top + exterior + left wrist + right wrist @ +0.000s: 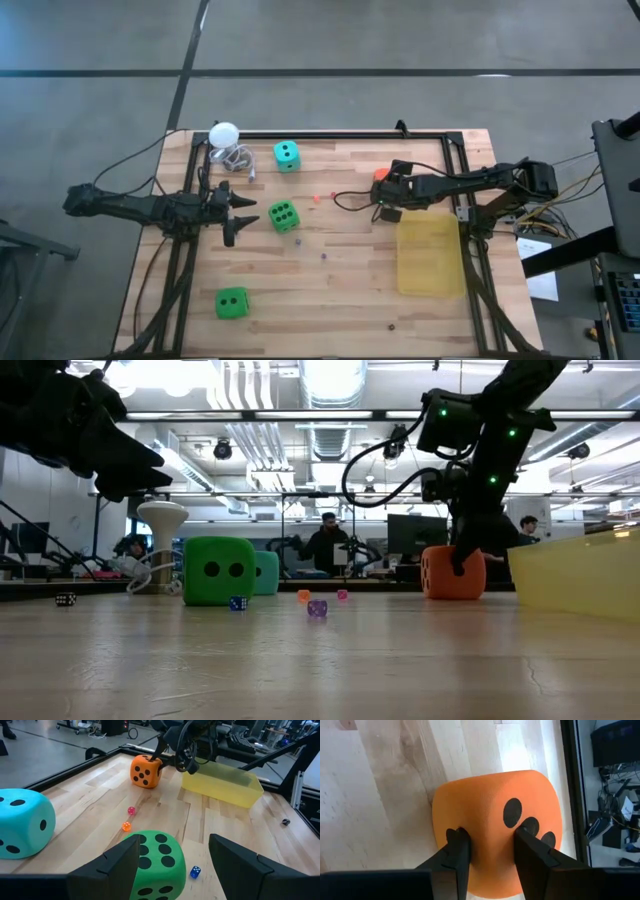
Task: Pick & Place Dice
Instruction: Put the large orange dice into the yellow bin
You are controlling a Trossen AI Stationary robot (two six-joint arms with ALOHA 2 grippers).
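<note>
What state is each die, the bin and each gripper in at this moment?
orange die: on the table, pinched by the right gripper.
green die: on the table, before the open left gripper.
second green die: loose.
teal die: loose.
yellow bin: upright, empty.

- My right gripper (488, 851) is down on the orange-red die (495, 815); my two dark fingers (454, 851) press into its soft top, one on each side of the middle, and the foam dimples under the tips
- Three dark pips show on the face of the die beside one of my fingers; one pip is clear, two are partly hidden by that finger
- The die rests on the pale wooden table (380, 785); plank seams run past it
- Beyond the die, the table's dark frame rail (570, 770); past that, cables and equipment on the floor (615, 820)
</note>
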